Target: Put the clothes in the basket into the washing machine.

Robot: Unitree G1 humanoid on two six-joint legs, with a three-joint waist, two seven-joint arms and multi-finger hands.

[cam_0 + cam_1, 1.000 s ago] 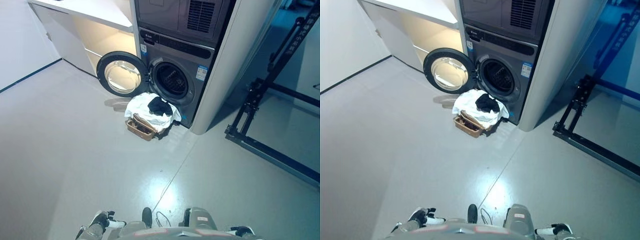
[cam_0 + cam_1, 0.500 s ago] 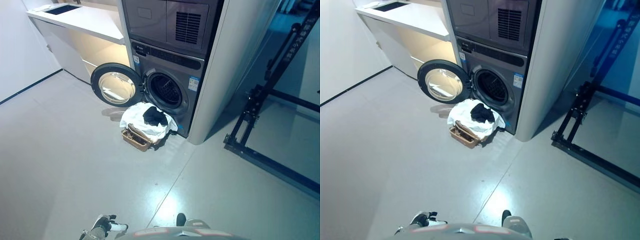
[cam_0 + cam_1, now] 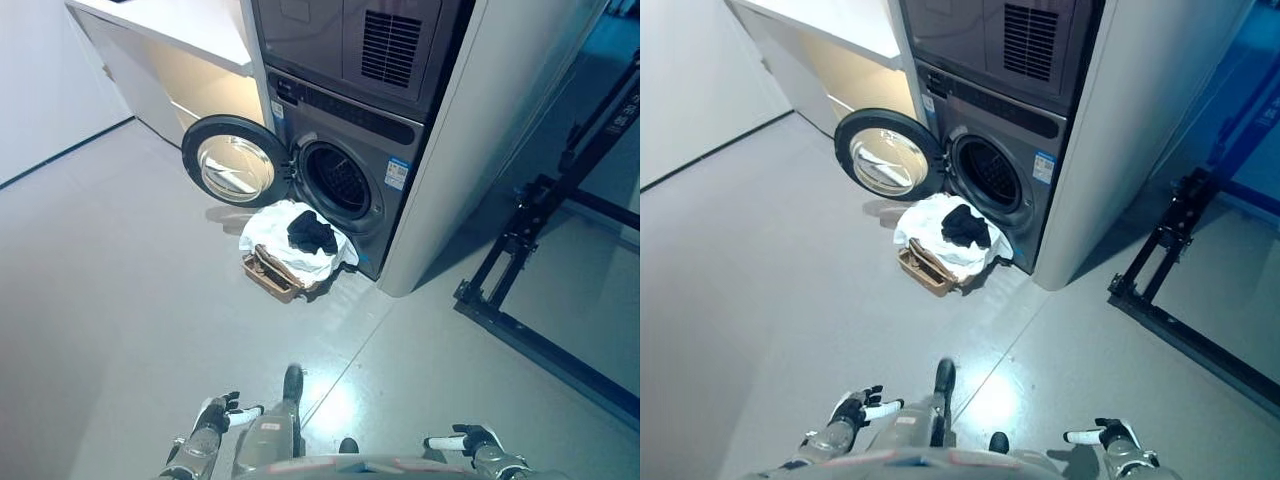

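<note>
A brown wicker basket (image 3: 263, 278) sits on the floor in front of the grey washing machine (image 3: 352, 170). White cloth (image 3: 277, 233) is heaped over the basket, with a black garment (image 3: 311, 233) on top. The machine's round door (image 3: 232, 162) hangs open to the left and the dark drum (image 3: 336, 180) shows. My left hand (image 3: 222, 412) is low at the bottom left, far from the basket, fingers relaxed and holding nothing. My right hand (image 3: 465, 442) is at the bottom right, also open and empty.
A white counter (image 3: 190, 20) with a lit recess stands left of the machine. A second grey appliance (image 3: 360, 45) is stacked above the washer. A white pillar (image 3: 480, 130) flanks the machine on the right. A black metal frame (image 3: 545, 250) stands on the floor at the right.
The camera has shifted, so the whole scene sits differently in the views. My right hand has come into view at the bottom right. The basket and clothes lie as before.
</note>
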